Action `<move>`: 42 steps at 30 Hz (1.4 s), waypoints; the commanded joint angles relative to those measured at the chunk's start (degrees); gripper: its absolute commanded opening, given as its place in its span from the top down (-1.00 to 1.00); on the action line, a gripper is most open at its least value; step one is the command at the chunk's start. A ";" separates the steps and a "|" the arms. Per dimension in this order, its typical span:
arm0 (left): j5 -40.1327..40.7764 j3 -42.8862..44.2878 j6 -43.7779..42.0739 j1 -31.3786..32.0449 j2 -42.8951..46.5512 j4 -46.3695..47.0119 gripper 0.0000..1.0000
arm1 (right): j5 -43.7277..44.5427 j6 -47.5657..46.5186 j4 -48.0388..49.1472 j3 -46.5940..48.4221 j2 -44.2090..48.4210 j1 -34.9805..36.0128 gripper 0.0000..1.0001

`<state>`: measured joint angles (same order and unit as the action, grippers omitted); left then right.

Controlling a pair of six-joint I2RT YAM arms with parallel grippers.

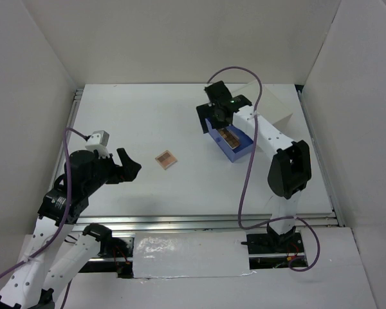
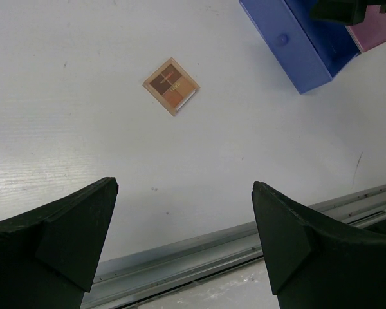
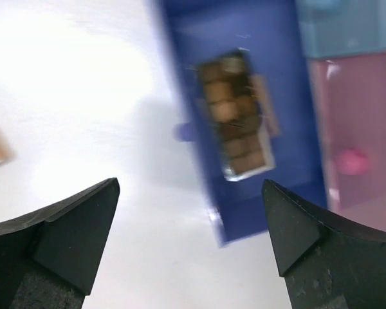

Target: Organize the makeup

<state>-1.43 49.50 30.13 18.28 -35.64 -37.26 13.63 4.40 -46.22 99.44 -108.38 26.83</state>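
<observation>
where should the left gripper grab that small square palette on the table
Probably from straight above: the small square eyeshadow palette lies flat on the table, too thin for a side approach. Close the left gripper, now open, across two opposite side edges, with the wrist turned to match its diamond-like rotation in the wrist view.

Both arms have white tube-shaped links and black joint housings. The left arm (image 1: 35, 241) has a small pale grey camera box (image 1: 100, 138) at its wrist, and a thin purple-grey cable (image 1: 65, 145) goes from this box along the arm. The right arm (image 1: 264, 132) shows a small green light (image 1: 233, 101) near the wrist, and a second cable (image 1: 244, 187) of the same colour makes long loops. The fingers (image 2: 64, 238) are matte black wedges with angular edges.
</observation>
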 commanded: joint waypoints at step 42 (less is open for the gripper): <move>0.03 -0.10 -0.51 0.09 1.54 2.54 -0.99 | -9.84 3.95 6.40 16.67 -29.17 22.30 -0.47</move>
<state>-1.37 49.50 30.17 18.28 -34.28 -37.28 6.07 8.80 -38.61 114.78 -136.64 49.71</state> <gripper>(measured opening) 0.994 0.862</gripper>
